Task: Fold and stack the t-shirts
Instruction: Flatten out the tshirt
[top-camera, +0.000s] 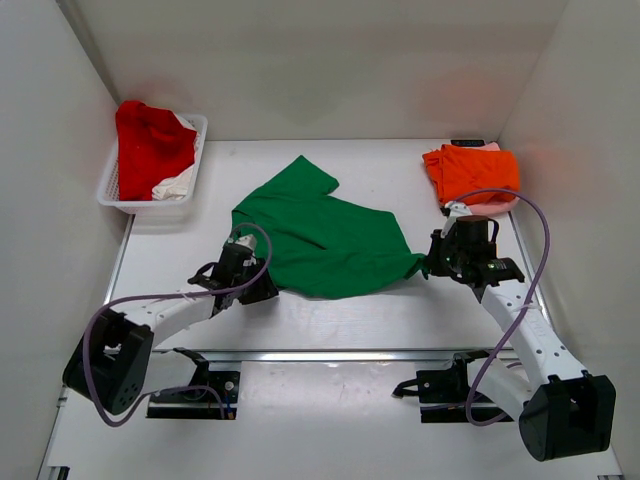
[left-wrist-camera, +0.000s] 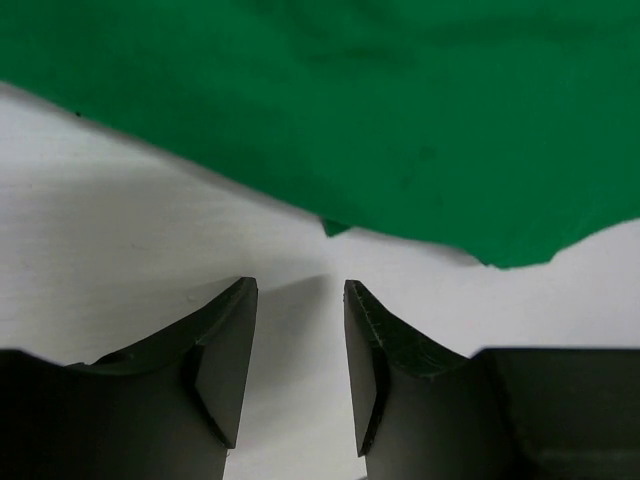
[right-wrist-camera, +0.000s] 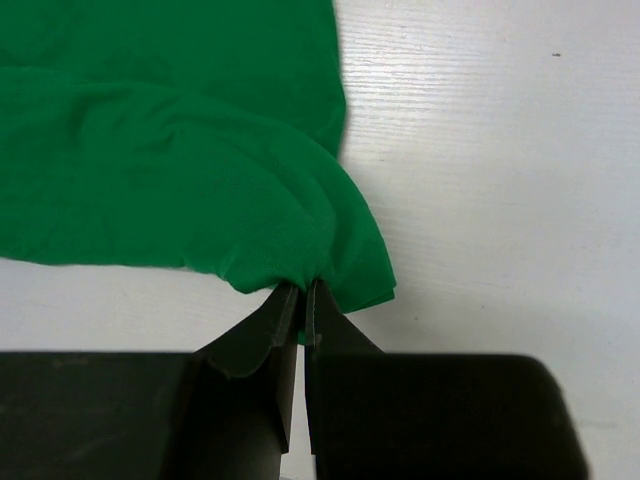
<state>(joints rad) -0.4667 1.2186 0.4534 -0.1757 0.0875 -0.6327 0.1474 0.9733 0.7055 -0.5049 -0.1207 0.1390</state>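
A bright green t-shirt (top-camera: 325, 232) lies crumpled across the middle of the table. My right gripper (right-wrist-camera: 303, 288) is shut on the shirt's right corner (right-wrist-camera: 340, 270), where the cloth bunches between the fingertips; in the top view that gripper (top-camera: 430, 262) sits at the shirt's right tip. My left gripper (left-wrist-camera: 300, 285) stands open just short of the green hem (left-wrist-camera: 330, 150), with bare table between its fingers; from above it (top-camera: 256, 283) is at the shirt's lower left edge. A folded orange t-shirt (top-camera: 470, 170) rests on a pale pink one (top-camera: 490, 205) at the back right.
A white lattice basket (top-camera: 120, 195) at the back left holds a red t-shirt (top-camera: 150, 140) and a white one (top-camera: 178, 185). White walls close in the table on the left, back and right. Purple cables loop off both arms.
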